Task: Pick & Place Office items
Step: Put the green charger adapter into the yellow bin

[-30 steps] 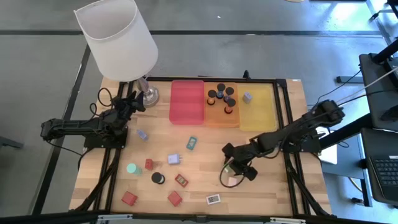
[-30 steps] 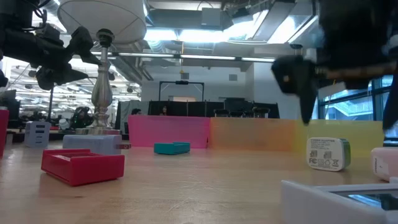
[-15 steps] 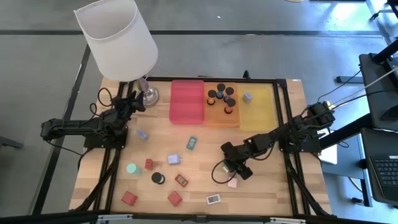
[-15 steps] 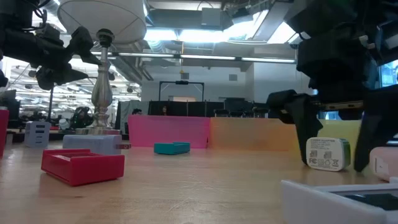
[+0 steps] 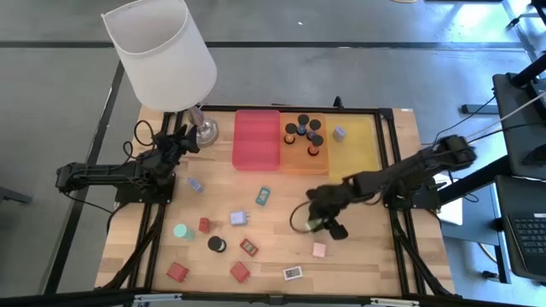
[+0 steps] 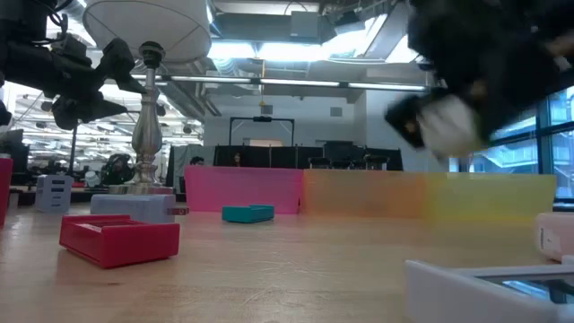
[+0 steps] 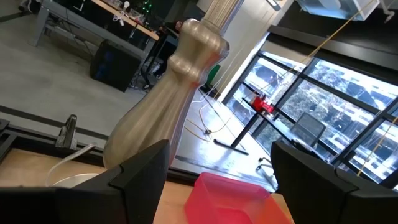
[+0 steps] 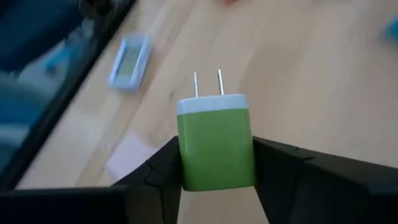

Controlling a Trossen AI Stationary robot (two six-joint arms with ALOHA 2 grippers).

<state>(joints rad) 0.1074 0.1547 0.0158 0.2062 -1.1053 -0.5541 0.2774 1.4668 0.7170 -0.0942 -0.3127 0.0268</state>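
My right gripper [image 5: 317, 223] hangs over the middle right of the table, shut on a green cube [image 8: 216, 146] with a white end and two metal prongs. In the low view the cube [image 6: 447, 126] is well above the tabletop. My left gripper [image 7: 221, 186] waits open at the far left, by the lamp base [image 7: 168, 106]. Other office items lie on the wood: a pink cube [image 5: 319, 250], a white flat block [image 5: 293, 273], red blocks [image 5: 240, 272] and a teal block [image 5: 263, 196]. My right gripper pinches the green cube between its two fingers, on two opposite sides [image 8: 184, 155]. The white end with the prongs [image 8: 208, 84] points away from the gripper. The fingers come from above. The cube is lifted clear of the table.
Red [image 5: 257, 139], orange [image 5: 294, 158] and yellow [image 5: 354, 153] trays stand side by side at the far edge. The orange one holds black cylinders [image 5: 303, 132], the yellow one a lavender cube [image 5: 339, 134]. A white-shaded lamp [image 5: 160, 53] stands far left.
My right gripper has come down over the green cube, shut on it and lifted it clear of the table. It has then shifted a little toward the far edge. The pink cube beside it has stayed in place.
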